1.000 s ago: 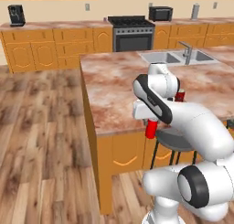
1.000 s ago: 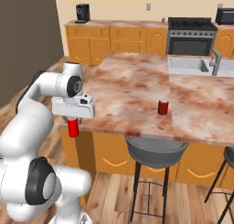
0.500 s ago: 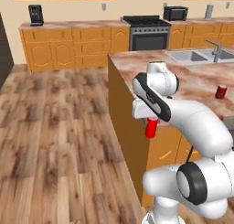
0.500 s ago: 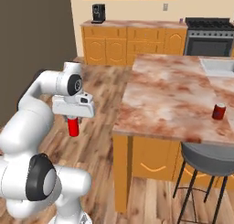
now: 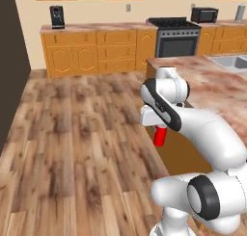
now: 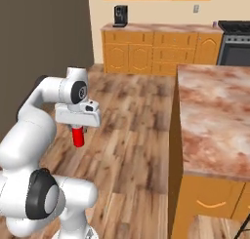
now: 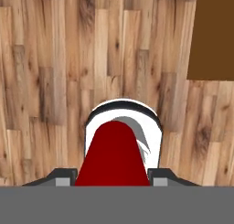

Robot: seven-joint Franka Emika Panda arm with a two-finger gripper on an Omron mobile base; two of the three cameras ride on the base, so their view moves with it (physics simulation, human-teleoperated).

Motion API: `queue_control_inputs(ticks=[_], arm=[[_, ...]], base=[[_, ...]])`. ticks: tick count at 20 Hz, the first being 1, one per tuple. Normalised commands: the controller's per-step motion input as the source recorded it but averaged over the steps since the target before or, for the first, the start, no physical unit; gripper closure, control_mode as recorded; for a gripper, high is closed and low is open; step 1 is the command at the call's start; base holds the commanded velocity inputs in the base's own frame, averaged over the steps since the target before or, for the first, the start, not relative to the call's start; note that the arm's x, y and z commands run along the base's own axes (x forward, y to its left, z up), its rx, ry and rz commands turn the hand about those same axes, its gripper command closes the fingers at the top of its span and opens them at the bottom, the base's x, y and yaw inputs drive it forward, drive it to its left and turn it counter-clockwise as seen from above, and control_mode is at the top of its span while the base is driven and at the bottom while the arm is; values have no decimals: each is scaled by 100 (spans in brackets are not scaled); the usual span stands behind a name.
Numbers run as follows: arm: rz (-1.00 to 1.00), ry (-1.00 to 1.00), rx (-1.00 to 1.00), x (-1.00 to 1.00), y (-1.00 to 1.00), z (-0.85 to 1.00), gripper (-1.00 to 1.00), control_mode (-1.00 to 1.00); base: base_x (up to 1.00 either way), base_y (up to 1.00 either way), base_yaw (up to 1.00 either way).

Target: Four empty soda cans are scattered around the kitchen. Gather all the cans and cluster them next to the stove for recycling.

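A red soda can point(image 5: 160, 136) hangs upright under my hand, and my gripper point(image 5: 159, 128) is shut on its upper part, over the plank floor beside the island. From the other side the can point(image 6: 77, 137) sits below the gripper point(image 6: 78, 129). In the hand view the can point(image 7: 113, 157) stands between the fingertips point(image 7: 64, 178), with my gripper point(image 7: 113, 178) closed around it and the floor below. The stove point(image 5: 177, 36) stands at the back wall, and the stove point(image 6: 235, 35) reaches the right edge of the right base view.
The marble island point(image 5: 219, 88) is close on my right, also the island point(image 6: 215, 111). Orange cabinets point(image 5: 96, 49) line the back wall, with a coffee machine point(image 5: 57, 17) on them and a microwave point(image 5: 204, 14) past the stove. A dark wall point(image 6: 44, 48) rises on the left.
The whole picture has shifted, so the base has moved: the island has slid right and open floor and the back cabinets have come into view. The can stays held in my gripper.
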Motion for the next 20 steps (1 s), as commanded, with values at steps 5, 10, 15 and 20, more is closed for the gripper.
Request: queue_control_inputs(ticks=[5,10,15,20], arm=[[0,0,0,0,0,0,100,100],[0,0,0,0,0,0,100,100],[0,0,0,0,0,0,100,100],[0,0,0,0,0,0,100,100]], base=[[100,100,-1],[100,84,-3],[100,63,0],[100,2,0]])
